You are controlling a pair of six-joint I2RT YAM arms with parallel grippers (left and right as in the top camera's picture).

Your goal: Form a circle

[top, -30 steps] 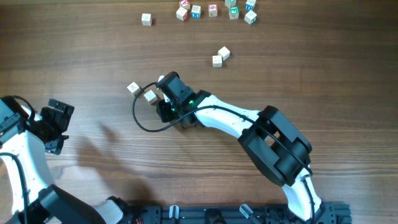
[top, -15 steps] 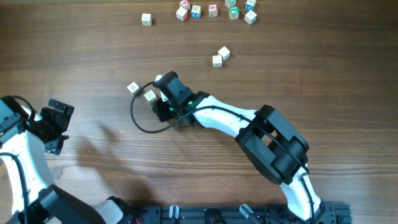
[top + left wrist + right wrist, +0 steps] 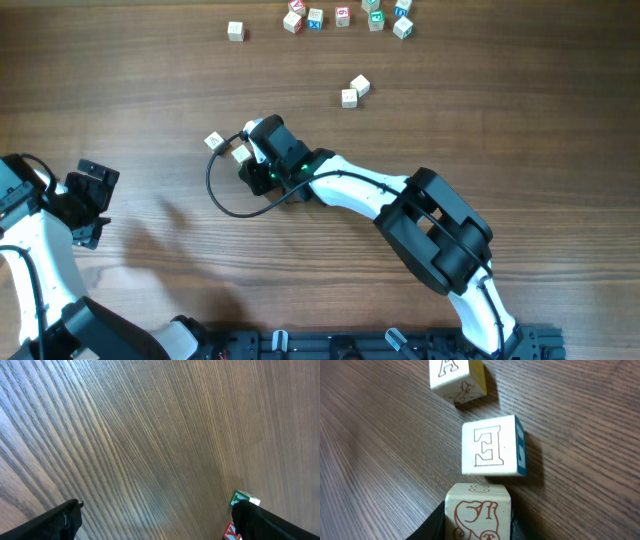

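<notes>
The right tool (image 3: 476,529) grips a printed cube (image 3: 479,509), the E cube (image 3: 492,452) just ahead; left tool (image 3: 156,508) released

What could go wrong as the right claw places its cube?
1. The held cube in the right claw sits almost against the E cube; placing it could knock that cube out of line with the A cube.
2. The black cable loops from the right arm above the table beside these cubes and may sweep one if the arm swings.
</notes>
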